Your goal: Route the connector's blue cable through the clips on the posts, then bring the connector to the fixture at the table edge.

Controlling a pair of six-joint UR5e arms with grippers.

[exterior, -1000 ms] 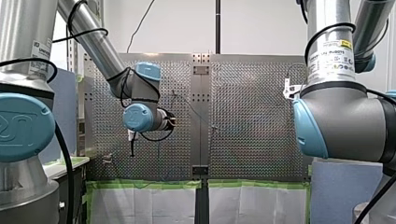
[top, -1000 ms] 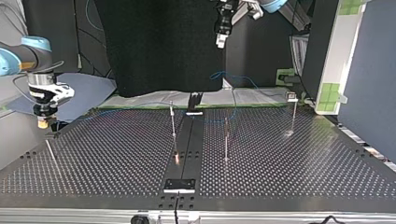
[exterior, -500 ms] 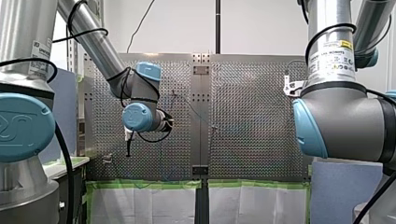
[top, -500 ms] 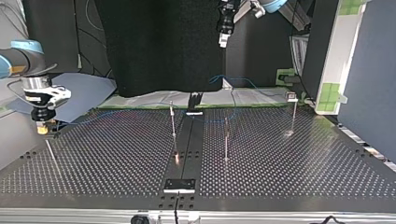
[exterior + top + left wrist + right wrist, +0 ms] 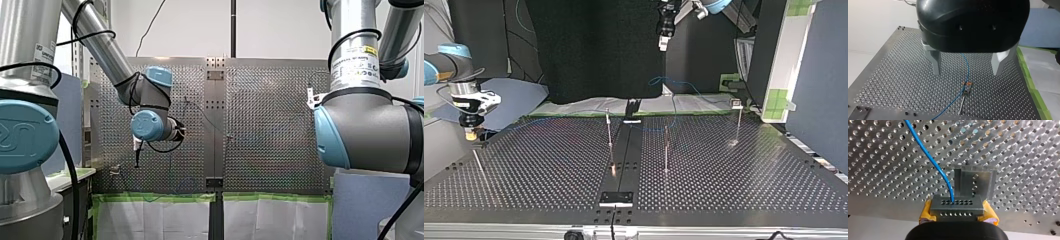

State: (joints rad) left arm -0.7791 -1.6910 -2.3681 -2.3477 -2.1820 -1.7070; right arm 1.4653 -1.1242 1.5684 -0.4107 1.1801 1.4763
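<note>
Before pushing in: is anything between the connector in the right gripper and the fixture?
Nothing visible. In the right wrist view the fixture stands directly ahead of the connector in the right gripper; the blue cable passes beside the fixture.

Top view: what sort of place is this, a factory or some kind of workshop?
Most likely a robotics lab test bench: a perforated metal table set with thin posts, a blue cable to thread through them, and my right arm over one corner.

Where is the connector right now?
In the right wrist view, the connector is clamped between my right hand's yellow pads, with the metal fixture just ahead, near the table's edge.
</note>
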